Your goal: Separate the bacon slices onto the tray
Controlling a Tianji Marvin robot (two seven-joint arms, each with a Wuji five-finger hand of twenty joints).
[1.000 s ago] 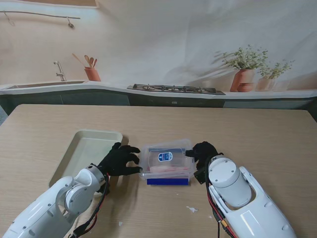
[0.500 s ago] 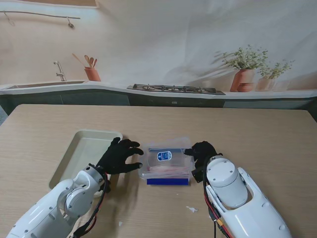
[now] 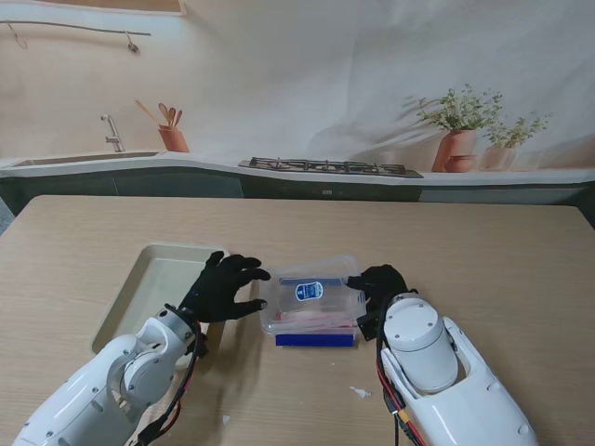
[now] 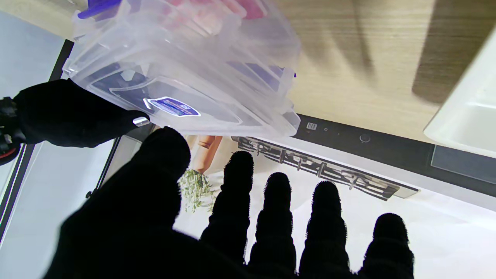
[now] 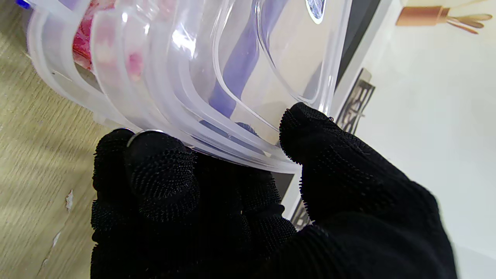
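Clear box's lid is now held by the right hand (image 3: 376,283) pinching its rim, since the left hand (image 3: 221,289) has let go, fingers spread, nearer the tray (image 3: 139,279).

The stand view is evenly and softly lit, sharp throughout, with pale shadows lying on the tabletop (image 3: 483,251) just beside the arms. In the left wrist view the clear box (image 4: 186,58) is fairly sharp and the black fingers (image 4: 275,217) read as near silhouettes against a bright background. The right wrist view shows white glare streaks on the box's rim.
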